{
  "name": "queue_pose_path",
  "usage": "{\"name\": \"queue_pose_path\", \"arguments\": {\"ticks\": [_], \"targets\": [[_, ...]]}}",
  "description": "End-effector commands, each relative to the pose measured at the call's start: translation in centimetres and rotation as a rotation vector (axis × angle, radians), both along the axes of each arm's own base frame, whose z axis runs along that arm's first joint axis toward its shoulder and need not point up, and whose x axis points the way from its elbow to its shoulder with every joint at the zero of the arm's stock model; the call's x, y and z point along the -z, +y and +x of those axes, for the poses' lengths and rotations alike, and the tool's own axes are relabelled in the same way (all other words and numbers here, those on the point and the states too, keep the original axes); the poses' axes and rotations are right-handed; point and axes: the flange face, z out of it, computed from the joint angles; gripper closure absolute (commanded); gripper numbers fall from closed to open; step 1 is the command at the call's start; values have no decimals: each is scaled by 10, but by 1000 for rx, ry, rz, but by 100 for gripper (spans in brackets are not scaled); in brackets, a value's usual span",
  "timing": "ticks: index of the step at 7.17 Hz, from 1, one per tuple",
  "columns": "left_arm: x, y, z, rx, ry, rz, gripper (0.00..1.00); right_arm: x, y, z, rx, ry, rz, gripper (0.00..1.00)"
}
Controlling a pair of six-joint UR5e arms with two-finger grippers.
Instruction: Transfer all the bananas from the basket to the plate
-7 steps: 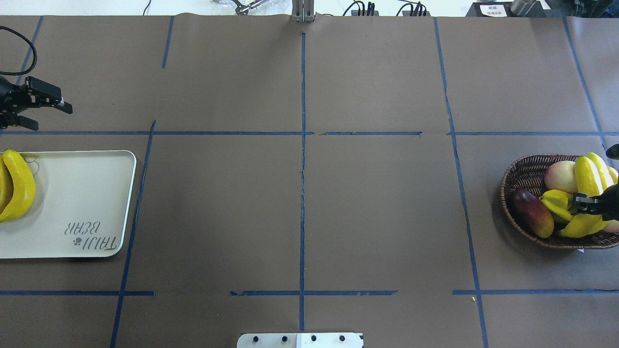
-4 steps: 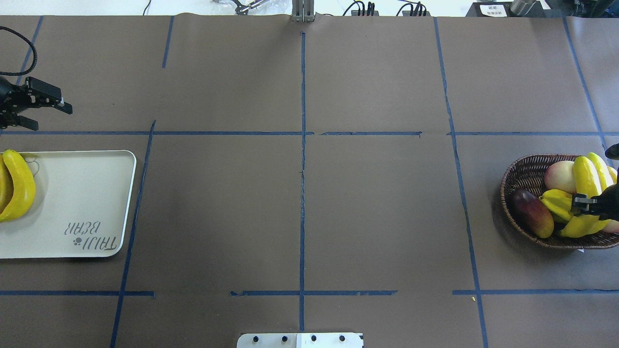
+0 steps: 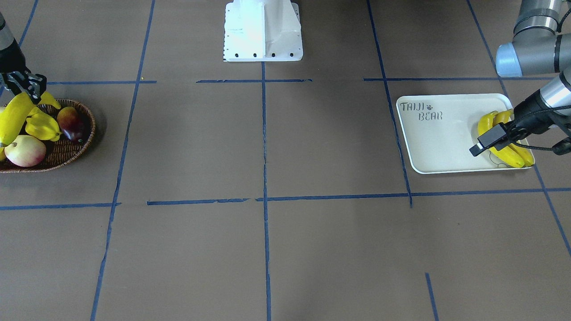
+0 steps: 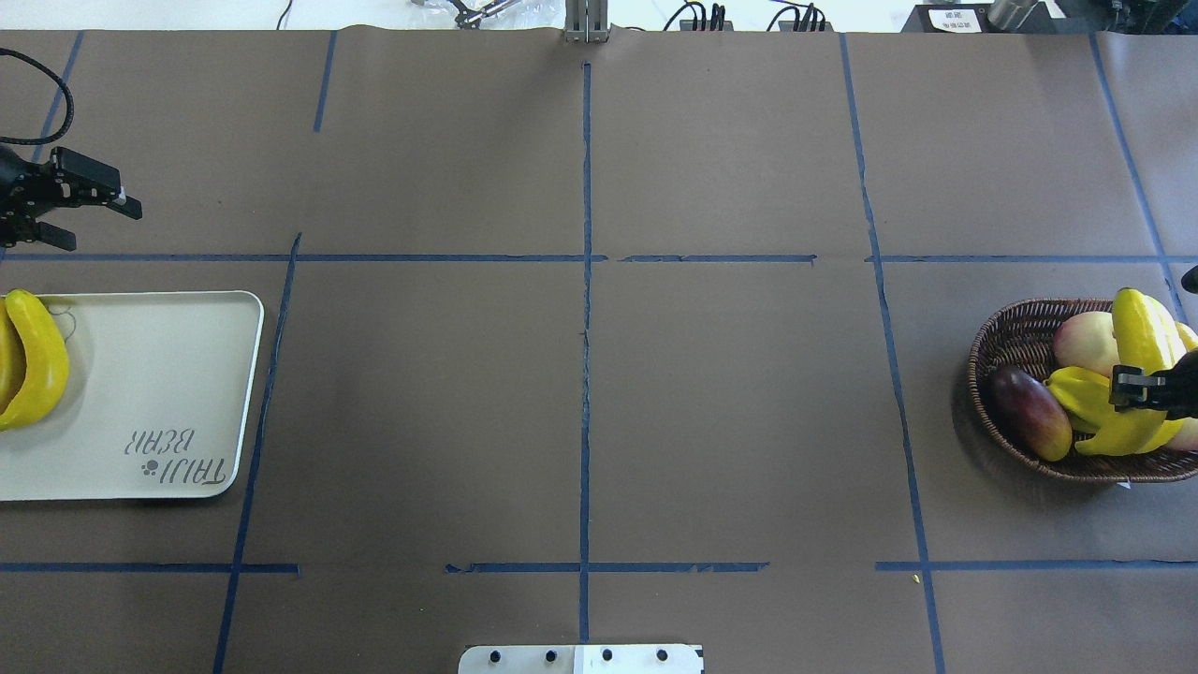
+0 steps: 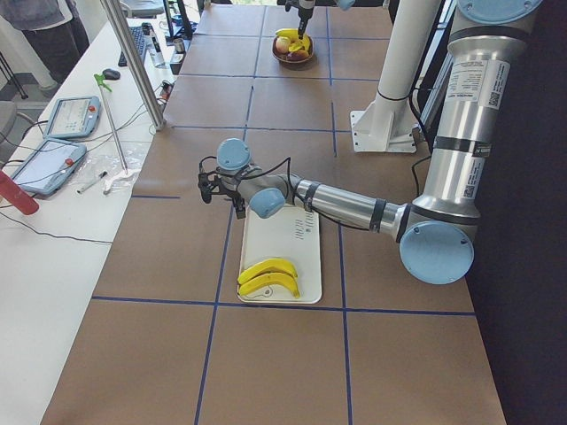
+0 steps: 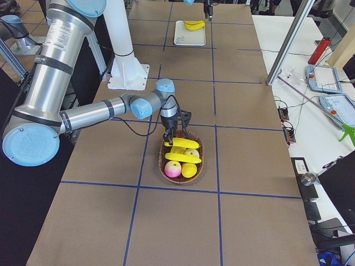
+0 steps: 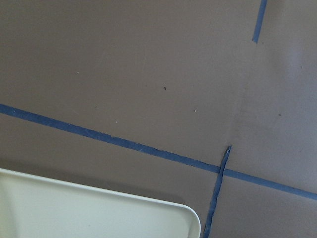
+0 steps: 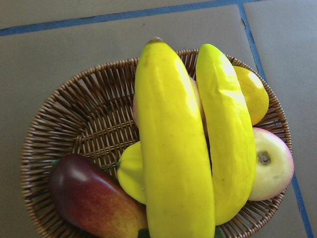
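Right gripper (image 4: 1132,391) seemingly clamps a banana (image 4: 1137,332); it hangs over the basket (image 4: 1006,323).

Layout, sides as the robot's. You'll find the flat cream-white rectangular tray (image 4: 140,374) at the left end of the table (image 4: 730,421) and the oval dark-brown wicker basket (image 4: 992,342) at the right end, well apart.

On the tray: pair of curved yellow bananas (image 4: 37,360), side by side at its outer end.

In the basket: long yellow banana (image 8: 173,148) with a second yellow banana (image 8: 225,139) just beside it, both above the other fruit. Ridged yellow starfruit (image 4: 1076,393) lies between them and the dark red oval fruit (image 4: 1029,412), which is toward table centre. Pale round fruit (image 4: 1081,342) is behind the starfruit.
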Motion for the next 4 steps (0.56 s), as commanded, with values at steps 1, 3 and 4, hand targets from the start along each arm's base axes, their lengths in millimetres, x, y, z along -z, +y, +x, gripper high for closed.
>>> {"name": "queue_pose_path", "arguments": {"ticks": [1,3,4], "targets": [[6,-3,5,-6,4,8,0,64,-22,-14,0,-42,58,96],[27,-9,19,-21,22,33,0,128,-74,-65,-4,-168,155,96],[44,-14,31,-36,35,61,0,157,-86,-101,36,-219,183,96]]}}
